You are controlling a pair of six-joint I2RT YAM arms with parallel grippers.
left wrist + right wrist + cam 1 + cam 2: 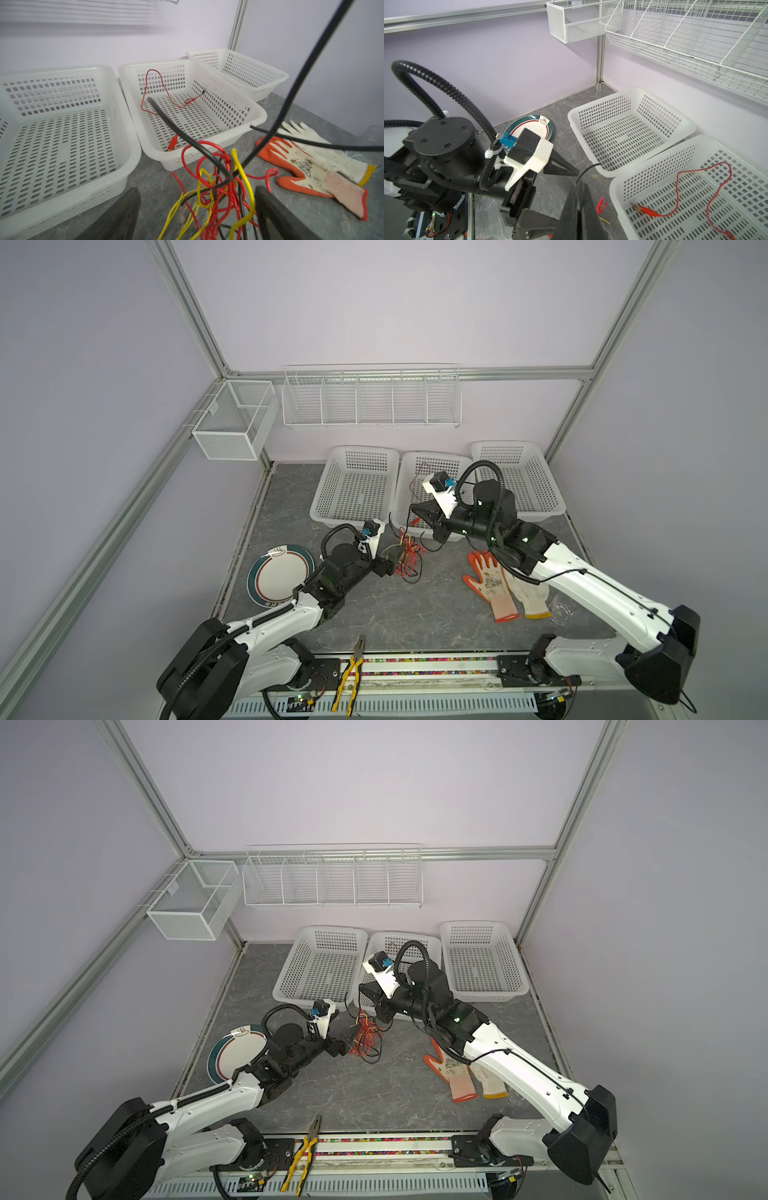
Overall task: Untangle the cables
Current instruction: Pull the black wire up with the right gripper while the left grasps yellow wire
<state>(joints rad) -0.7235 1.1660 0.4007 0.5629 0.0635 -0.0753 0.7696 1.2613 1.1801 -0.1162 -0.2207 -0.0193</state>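
Note:
The cables form a tangle point(409, 560) point(365, 1040) of red, yellow and black wires on the grey tabletop in front of the middle basket. My left gripper point(392, 558) point(196, 190) is open, its fingers point(274, 214) standing on either side of the tangle point(218, 187). My right gripper point(415, 510) point(579, 185) hovers higher, over the middle basket's front edge, shut on a black cable point(588, 167) that rises taut from the tangle point(291, 93). A separate red cable with clip ends point(166, 91) point(679, 187) lies inside the middle basket point(432, 458).
Three white plastic baskets line the back, the left one point(357, 452) and the right one point(507, 445) holding nothing. Orange and white gloves point(494, 585) lie on the right and a plate point(278, 576) on the left. Yellow-handled pliers point(353, 672) rest at the front edge. Wire racks point(370, 398) hang on the wall.

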